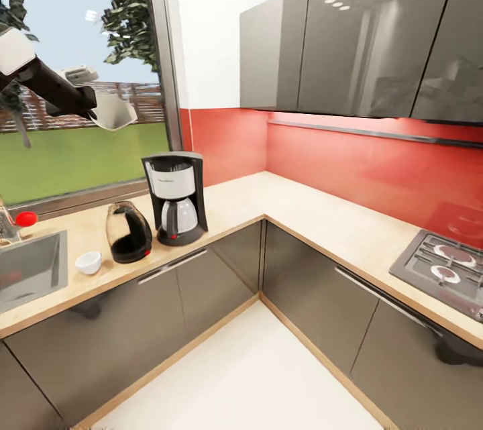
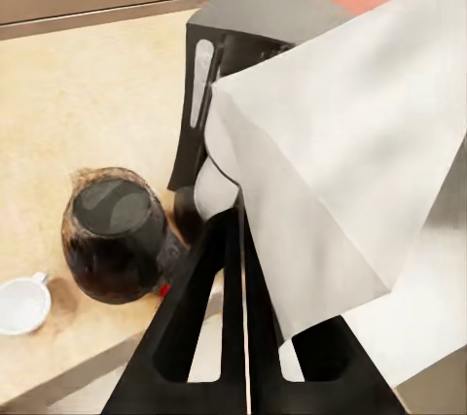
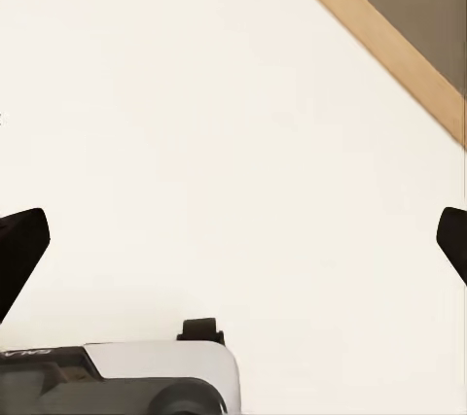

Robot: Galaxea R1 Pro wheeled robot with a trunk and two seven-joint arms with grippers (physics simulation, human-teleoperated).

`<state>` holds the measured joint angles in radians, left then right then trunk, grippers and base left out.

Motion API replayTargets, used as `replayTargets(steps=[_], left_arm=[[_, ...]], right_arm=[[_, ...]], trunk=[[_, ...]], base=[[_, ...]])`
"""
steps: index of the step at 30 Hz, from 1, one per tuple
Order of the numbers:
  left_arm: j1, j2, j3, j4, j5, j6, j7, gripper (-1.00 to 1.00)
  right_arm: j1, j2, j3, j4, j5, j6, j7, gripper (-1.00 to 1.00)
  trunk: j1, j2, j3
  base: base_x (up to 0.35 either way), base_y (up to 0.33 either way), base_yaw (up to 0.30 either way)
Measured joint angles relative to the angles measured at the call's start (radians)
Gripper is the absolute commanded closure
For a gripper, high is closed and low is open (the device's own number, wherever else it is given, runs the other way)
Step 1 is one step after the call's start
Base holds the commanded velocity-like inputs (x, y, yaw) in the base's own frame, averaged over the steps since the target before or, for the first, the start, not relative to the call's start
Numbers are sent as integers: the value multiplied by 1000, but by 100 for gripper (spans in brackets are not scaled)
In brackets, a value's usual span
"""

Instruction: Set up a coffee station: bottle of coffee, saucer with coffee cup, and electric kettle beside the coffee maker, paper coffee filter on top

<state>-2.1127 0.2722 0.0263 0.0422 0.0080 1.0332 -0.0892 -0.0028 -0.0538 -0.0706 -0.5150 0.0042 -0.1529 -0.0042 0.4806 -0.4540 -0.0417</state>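
My left gripper (image 1: 92, 110) is raised in front of the window, shut on a white paper coffee filter (image 1: 114, 113), up and to the left of the coffee maker. The black and white coffee maker (image 1: 176, 196) stands on the countertop (image 1: 308, 215) with its pot in place. In the left wrist view the filter (image 2: 341, 172) hangs from the shut fingers (image 2: 209, 269) above the coffee maker (image 2: 258, 26). A black electric kettle (image 1: 127, 232) stands just left of the coffee maker, and a white coffee cup (image 1: 88, 261) sits left of the kettle. My right gripper (image 3: 233, 245) is open over the floor.
A steel sink (image 1: 30, 269) is set in the counter at far left, with a red knob (image 1: 25, 219) behind it. A gas hob (image 1: 444, 265) lies at right. Dark wall cabinets (image 1: 362, 34) hang above the corner. The pale floor (image 1: 255, 369) lies below.
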Motion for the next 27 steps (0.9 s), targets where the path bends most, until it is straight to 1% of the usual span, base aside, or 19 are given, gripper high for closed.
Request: replayTargets(steps=[4,16,18,21,27], left_arm=[[0,-1,1,-3,2,0,0,100],[7,-67,2,4,8,3,-7,100],[28,-79,2,5,7,3,-8,100],[73,-85,0,5,6,4,-9,100],[209,-78,-1,5,6,5,-11,100]], right_arm=[[0,0,0,0,0,0,0,-100],[0,0,1,3,1,0,0,-100],[0,0,1,3,1,0,0,-100],[0,0,1,3,1,0,0,-100],[0,0,1,3,1,0,0,-100]], trunk=[[-1,-1,0],[-1,0,0],[0,0,0],[-1,0,0],[0,0,0]], base=[[-176,-109,0],[-2,-1,0],[0,0,0],[0,0,0],[0,0,0]])
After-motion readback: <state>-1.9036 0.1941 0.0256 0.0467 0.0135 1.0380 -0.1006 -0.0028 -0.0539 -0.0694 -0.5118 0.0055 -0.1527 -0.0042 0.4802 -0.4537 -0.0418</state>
